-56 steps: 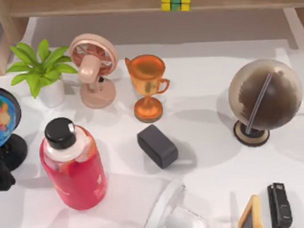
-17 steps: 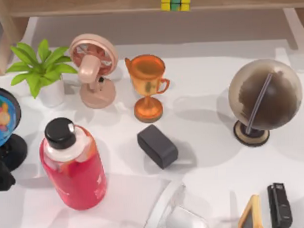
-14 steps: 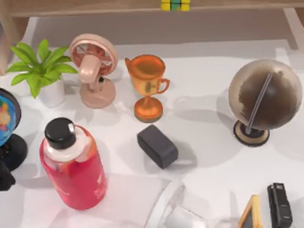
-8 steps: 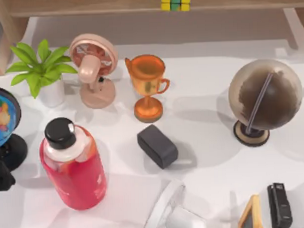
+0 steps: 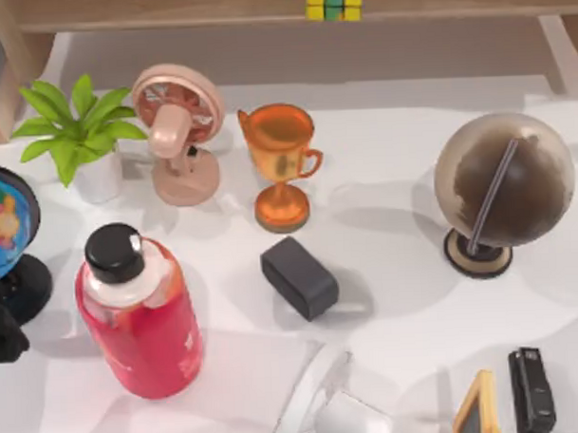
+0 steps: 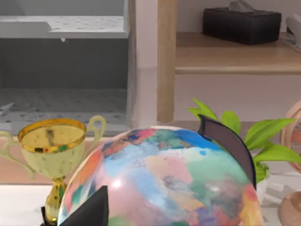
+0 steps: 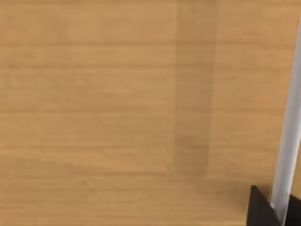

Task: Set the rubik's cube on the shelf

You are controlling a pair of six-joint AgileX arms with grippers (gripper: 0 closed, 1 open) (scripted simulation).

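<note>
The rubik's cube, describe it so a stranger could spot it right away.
Find the long light-brown wooden shelf along the top view's far edge. The rubik's cube sits on it, beyond the orange trophy: a small cube of yellow and green tiles, the shelf's one multicoloured item.

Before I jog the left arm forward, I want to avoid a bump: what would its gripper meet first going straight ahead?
Most likely the colourful globe, which sits right in front of the left wrist camera, ahead of the yellow trophy and potted plant. It is very close to the gripper.
</note>
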